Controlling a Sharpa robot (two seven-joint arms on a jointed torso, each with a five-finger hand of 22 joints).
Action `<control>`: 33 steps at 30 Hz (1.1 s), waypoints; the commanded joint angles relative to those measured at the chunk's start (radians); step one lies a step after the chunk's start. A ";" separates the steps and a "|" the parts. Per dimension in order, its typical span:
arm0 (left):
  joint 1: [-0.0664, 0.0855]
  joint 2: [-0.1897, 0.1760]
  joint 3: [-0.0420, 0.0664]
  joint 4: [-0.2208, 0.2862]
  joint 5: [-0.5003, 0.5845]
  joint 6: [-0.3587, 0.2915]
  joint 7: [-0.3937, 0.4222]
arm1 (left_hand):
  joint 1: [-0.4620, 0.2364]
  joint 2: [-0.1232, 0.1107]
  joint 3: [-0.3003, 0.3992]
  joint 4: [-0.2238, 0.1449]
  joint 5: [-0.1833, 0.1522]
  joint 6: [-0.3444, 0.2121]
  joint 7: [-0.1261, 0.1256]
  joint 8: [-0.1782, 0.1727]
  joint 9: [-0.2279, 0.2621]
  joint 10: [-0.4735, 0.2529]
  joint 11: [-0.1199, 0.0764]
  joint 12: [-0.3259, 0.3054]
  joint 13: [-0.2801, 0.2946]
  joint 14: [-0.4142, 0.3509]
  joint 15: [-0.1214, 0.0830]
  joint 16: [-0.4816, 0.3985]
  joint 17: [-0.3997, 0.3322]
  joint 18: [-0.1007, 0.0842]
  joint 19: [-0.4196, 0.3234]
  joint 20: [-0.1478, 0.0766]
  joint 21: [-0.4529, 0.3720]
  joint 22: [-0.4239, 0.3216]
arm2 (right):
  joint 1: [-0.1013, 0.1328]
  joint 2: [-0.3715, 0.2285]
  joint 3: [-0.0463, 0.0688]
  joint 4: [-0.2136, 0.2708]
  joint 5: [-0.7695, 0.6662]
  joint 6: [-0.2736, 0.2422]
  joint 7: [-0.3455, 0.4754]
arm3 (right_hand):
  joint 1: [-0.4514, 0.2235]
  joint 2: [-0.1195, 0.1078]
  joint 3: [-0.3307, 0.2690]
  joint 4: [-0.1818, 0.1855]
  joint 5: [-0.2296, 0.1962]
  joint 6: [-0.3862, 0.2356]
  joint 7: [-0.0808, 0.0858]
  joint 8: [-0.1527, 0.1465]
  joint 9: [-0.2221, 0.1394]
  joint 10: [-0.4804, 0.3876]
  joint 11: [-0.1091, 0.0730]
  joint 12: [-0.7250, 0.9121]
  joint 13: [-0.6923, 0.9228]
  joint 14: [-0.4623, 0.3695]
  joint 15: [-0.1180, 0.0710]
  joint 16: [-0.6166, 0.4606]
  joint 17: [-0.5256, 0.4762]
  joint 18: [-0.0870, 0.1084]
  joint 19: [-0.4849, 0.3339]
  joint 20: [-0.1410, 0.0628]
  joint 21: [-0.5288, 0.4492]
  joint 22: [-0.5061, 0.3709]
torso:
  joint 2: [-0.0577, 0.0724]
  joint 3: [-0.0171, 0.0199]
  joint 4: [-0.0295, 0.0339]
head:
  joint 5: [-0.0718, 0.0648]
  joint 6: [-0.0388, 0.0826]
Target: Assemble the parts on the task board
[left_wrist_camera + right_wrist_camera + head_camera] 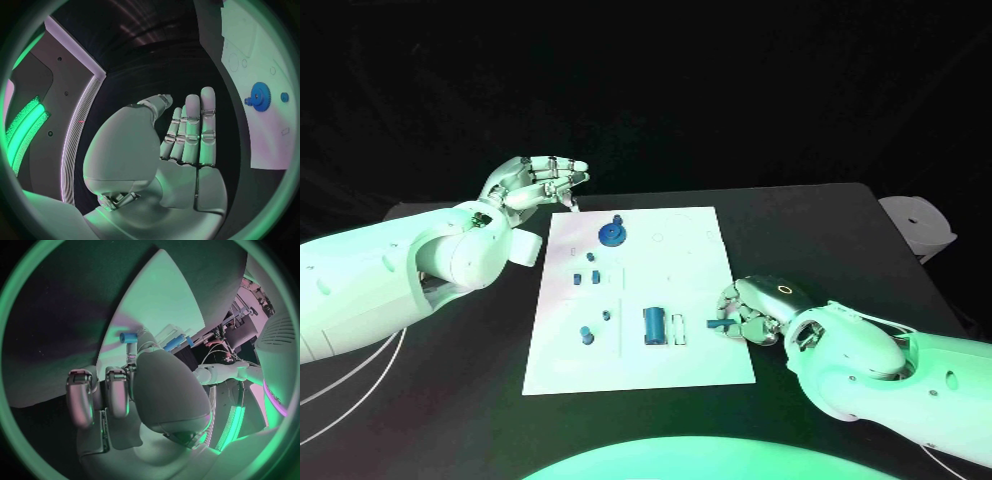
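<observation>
The white task board (689,235) lies in the middle of the black table. On it are a blue gear (613,235), two small blue blocks (586,277), a blue cylinder (653,325) and a blue knob (587,337). My left hand (538,180) hovers beside the board's far left corner with its fingers straight and apart, holding nothing. The left wrist view shows this left hand (181,140) with the gear (259,95) on the board (262,45) beyond it. My right hand (754,305) is at the board's right edge, fingers curled, pinching a small blue part (720,323). That part (128,337) sits at the fingertips of the right hand (156,385).
A pale device (923,225) stands at the table's far right corner. Bare black table (459,400) lies to the left and in front of the board. A white slotted holder (679,328) lies beside the blue cylinder.
</observation>
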 commanded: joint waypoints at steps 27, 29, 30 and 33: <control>0.001 0.004 0.001 0.008 -0.002 0.013 0.006 | -0.003 0.003 0.005 -0.002 0.002 -0.007 0.030 0.007 0.000 -0.008 -0.003 0.007 0.000 -0.008 -0.002 0.007 -0.001 0.007 -0.008 0.002 0.007 0.001 | 0.005 0.084 -0.004 0.026 0.142 -0.037 -0.027 | -0.356 -0.099 0.592 -0.034 0.065 0.010 -0.002 0.059 0.100 0.069 -0.016 0.035 0.020 0.102 -0.004 0.008 0.240 -0.007 0.105 -0.009 0.004 0.263 | 0.001 0.0007 0.0012 | 0.003 -0.004; 0.001 0.004 0.001 0.009 -0.002 0.013 0.006 | -0.003 0.003 0.005 -0.002 0.002 -0.007 0.030 0.007 0.000 -0.008 -0.003 0.007 0.000 -0.008 -0.002 0.007 -0.001 0.007 -0.008 0.002 0.007 0.001 | 0.003 0.094 -0.004 0.018 0.150 -0.037 -0.028 | -0.379 -0.101 0.585 -0.031 0.083 0.014 -0.003 0.060 0.101 0.070 -0.016 0.037 0.022 0.102 -0.004 0.008 0.241 -0.007 0.105 -0.010 0.004 0.263 | 0.001 0.0007 0.0008 | 0.004 -0.005; 0.001 0.004 0.001 0.009 -0.002 0.013 0.006 | -0.003 0.003 0.005 -0.002 0.002 -0.007 0.030 0.007 0.000 -0.008 -0.003 0.007 0.000 -0.008 -0.002 0.007 -0.001 0.007 -0.008 0.002 0.007 0.001 | 0.002 0.097 -0.004 0.015 0.151 -0.037 -0.029 | -0.382 -0.101 0.583 -0.031 0.083 0.014 -0.003 0.060 0.101 0.071 -0.016 0.038 0.022 0.102 -0.004 0.008 0.241 -0.007 0.105 -0.010 0.004 0.263 | 0.001 0.0008 0.0009 | 0.005 -0.006; 0.001 0.005 0.001 0.009 -0.002 0.014 0.005 | -0.003 0.003 0.005 -0.002 0.002 -0.007 0.030 0.007 0.000 -0.008 -0.003 0.007 0.000 -0.008 -0.002 0.007 -0.001 0.007 -0.008 0.002 0.007 0.001 | 0.000 0.108 -0.004 0.007 0.159 -0.040 -0.032 | -0.404 -0.101 0.573 -0.024 0.075 0.021 -0.005 0.062 0.103 0.071 -0.018 0.037 0.022 0.102 -0.005 0.008 0.241 -0.007 0.105 -0.011 0.004 0.263 | 0.002 0.0010 0.0009 | 0.005 -0.006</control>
